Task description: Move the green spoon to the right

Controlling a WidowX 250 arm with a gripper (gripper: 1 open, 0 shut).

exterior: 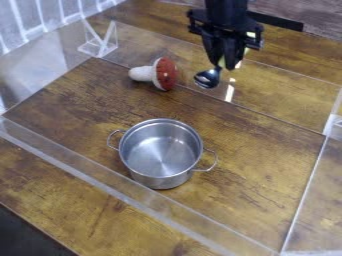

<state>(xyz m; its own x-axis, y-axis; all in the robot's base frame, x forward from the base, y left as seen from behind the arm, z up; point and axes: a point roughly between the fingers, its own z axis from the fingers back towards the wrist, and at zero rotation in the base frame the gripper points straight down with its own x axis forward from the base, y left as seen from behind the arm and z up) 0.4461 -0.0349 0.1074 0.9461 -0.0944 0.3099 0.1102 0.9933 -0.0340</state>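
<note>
The green spoon [207,77] hangs from my gripper [225,62], which is shut on its handle. Only the shiny silver bowl shows clearly, dangling low over the wooden table [267,150] at the back centre. The pale handle is mostly hidden between the dark fingers. The spoon's bowl sits just right of the mushroom toy, and I cannot tell whether it touches the table.
A red-and-white mushroom toy [156,72] lies on its side left of the spoon. A steel pot [160,152] stands in the middle of the table. Clear plastic walls [160,215] ring the table, and a clear stand [96,42] sits at the back left.
</note>
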